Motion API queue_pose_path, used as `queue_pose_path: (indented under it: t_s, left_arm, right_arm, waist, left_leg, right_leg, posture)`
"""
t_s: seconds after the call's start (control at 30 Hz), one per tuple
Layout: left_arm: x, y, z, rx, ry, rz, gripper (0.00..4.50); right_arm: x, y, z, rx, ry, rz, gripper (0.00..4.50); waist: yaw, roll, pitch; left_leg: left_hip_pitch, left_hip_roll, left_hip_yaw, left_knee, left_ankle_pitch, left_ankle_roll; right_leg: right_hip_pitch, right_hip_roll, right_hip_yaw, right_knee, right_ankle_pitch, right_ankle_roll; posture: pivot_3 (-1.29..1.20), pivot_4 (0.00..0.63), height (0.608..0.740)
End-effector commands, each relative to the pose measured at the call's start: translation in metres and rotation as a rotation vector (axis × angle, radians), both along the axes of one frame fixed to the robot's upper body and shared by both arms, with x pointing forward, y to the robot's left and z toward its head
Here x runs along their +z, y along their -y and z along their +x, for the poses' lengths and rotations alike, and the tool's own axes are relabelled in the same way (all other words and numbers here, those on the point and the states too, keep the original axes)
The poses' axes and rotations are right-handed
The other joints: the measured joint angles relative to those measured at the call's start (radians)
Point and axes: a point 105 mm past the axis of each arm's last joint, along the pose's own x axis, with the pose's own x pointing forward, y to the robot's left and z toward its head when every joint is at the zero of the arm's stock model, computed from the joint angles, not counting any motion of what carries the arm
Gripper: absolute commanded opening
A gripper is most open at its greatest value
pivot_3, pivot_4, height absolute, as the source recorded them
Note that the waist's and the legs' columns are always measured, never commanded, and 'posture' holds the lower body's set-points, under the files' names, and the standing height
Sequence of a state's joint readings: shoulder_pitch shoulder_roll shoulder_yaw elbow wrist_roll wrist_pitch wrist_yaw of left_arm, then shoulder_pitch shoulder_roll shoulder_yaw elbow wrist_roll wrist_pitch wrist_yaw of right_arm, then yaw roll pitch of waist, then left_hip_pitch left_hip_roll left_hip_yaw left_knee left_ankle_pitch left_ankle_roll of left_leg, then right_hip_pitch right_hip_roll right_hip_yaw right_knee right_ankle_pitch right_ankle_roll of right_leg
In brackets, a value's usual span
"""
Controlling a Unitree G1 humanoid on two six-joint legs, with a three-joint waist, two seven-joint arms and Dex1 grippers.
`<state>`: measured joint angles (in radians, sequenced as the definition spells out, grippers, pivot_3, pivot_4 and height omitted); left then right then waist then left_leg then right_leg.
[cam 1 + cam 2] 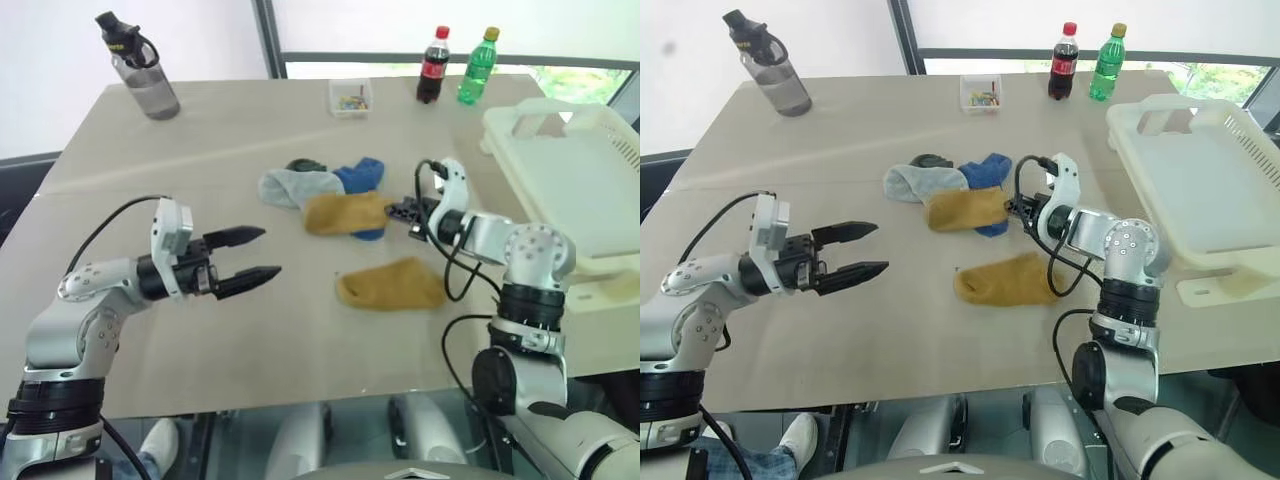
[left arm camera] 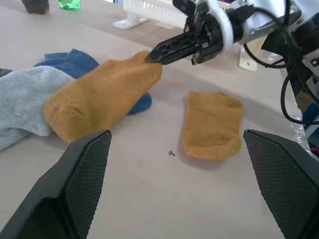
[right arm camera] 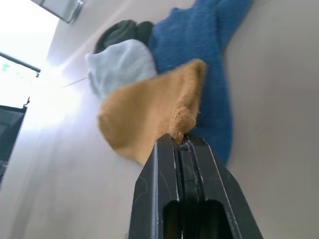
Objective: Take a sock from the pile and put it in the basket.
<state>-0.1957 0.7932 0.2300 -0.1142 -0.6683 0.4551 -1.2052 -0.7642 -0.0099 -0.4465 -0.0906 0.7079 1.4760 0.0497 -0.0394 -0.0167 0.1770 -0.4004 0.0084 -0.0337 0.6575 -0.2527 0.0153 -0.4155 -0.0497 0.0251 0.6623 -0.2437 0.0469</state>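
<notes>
Two grippers work over a beige table (image 1: 250, 340). Nearest, the left gripper (image 1: 255, 254) hovers above bare tabletop with its fingers spread apart and nothing between them, pointing toward the socks. A lone mustard sock (image 1: 392, 284) lies flat just beyond, apart from the pile (image 1: 325, 195) and nearer the right arm. The right gripper (image 2: 155, 56) has its fingers pressed together on the edge of a second mustard sock (image 2: 102, 97); the pinched corner is lifted, while the rest of that sock drapes back onto the pile. Beneath and beside it lie a blue sock (image 1: 362, 180), a pale grey sock (image 1: 295, 187) and a scrap of dark fabric (image 1: 303, 165) at the far edge of the heap. To the right of the pile, at the table's right edge, sits the cream basket (image 1: 570, 170), tilted, with slotted sides and a cut-out handle; no sock lies in its visible part. Farthest back stand a grey water bottle (image 1: 140, 70) on the left, a small clear box (image 1: 350, 97) of coloured bits in the middle, and a cola bottle (image 1: 432, 66) beside a green bottle (image 1: 477, 68)
</notes>
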Motion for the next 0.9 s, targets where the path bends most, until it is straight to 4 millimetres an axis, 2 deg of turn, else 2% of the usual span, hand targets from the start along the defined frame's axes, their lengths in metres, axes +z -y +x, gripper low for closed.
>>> queue_pose_path:
  t_s: [0.03,0.4,0.7,0.9]
  left_arm:
    - [0.010,0.006,0.001,-0.039,0.049,0.004,4.50]
    - [0.009,0.013,0.008,-0.099,0.038,0.008,4.50]
    - [0.007,0.018,0.010,-0.133,0.030,0.012,4.50]
    - [-0.002,0.026,0.012,-0.160,0.022,0.030,4.50]
  right_arm:
    - [0.016,0.002,-0.023,0.080,0.058,0.043,0.03]
    - [0.015,-0.002,-0.055,0.220,0.109,0.082,0.03]
    - [0.021,0.004,-0.078,0.303,0.143,0.160,0.03]
    - [-0.001,0.022,-0.074,0.188,0.064,0.097,0.03]
  waist:
    - [0.003,0.000,0.000]
    - [-0.004,0.000,0.000]
    - [-0.002,0.000,0.000]
    - [-0.002,0.000,0.000]
  left_leg:
    - [0.000,0.000,0.000,0.000,0.000,0.000]
    - [0.000,-0.001,0.001,-0.001,0.000,0.000]
    - [0.000,-0.001,0.001,-0.002,0.000,0.000]
    - [0.000,-0.001,0.001,-0.002,0.000,0.000]
  right_leg:
    - [0.000,0.000,0.000,0.000,0.000,0.000]
    - [0.000,0.001,0.001,-0.001,0.000,0.000]
    - [0.000,0.001,0.001,-0.001,0.000,0.000]
    - [0.000,0.001,0.001,-0.002,0.000,0.000]
  posture:
    - [0.00,0.150,0.740]
    - [0.00,0.150,0.740]
    - [0.00,0.150,0.740]
    - [0.00,0.150,0.740]
